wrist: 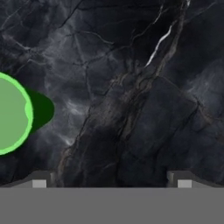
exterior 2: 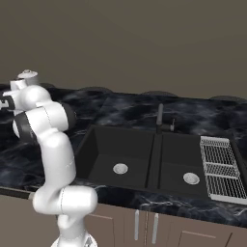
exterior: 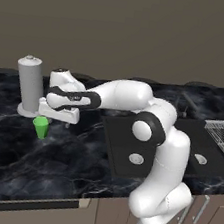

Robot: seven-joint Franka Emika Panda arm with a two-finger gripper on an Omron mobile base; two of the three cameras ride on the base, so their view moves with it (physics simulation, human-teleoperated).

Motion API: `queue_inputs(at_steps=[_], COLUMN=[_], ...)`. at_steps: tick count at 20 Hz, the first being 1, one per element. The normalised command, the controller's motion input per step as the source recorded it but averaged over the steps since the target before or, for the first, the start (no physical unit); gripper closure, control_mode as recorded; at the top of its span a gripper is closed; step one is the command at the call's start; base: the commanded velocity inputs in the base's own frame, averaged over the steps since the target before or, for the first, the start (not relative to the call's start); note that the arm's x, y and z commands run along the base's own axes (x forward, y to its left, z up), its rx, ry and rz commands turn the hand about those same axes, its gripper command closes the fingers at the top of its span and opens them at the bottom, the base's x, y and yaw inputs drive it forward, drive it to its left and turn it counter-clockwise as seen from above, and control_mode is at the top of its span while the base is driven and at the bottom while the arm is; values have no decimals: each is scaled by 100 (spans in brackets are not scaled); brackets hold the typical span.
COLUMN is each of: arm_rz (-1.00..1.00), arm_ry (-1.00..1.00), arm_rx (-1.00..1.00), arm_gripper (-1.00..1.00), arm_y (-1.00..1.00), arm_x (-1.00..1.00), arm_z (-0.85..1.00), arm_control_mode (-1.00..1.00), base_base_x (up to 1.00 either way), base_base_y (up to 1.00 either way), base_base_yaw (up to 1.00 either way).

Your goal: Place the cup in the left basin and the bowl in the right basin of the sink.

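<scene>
The small green cup (exterior: 41,127) stands upright on the dark marble counter, left of the sink (exterior 2: 155,159). My gripper (exterior: 52,120) hangs just above and a little to the right of it, pointing down. In the hand view the cup (wrist: 11,113) sits at the left edge, outside my gripper (wrist: 111,183), whose jaws stand wide open over bare counter. The left basin (exterior 2: 106,144) and the right basin (exterior 2: 176,154) are both black, each with a silver drain. The bowl is out of view.
A tall grey cylinder (exterior: 29,85) on a round base stands right behind the cup. A wire rack (exterior 2: 219,169) lies at the right basin's right edge. The dark faucet (exterior 2: 160,118) rises behind the divider. The counter's front edge is near.
</scene>
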Motion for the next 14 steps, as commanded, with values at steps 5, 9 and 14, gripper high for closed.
queue_inputs(at_steps=[5, 9, 14], arm_rz=[-8, -8, -5], arm_ry=[0, 0, 0], arm_rx=[-1, 0, 0], arm_gripper=[-100, -100, -100], arm_y=[16, 19, 18], arm_x=[26, 23, 2], arm_z=[-7, -2, -16], arm_control_mode=[-100, -100, -100], base_base_x=[0, 0, 0], base_base_y=[0, 0, 0], base_base_yaw=[0, 0, 0])
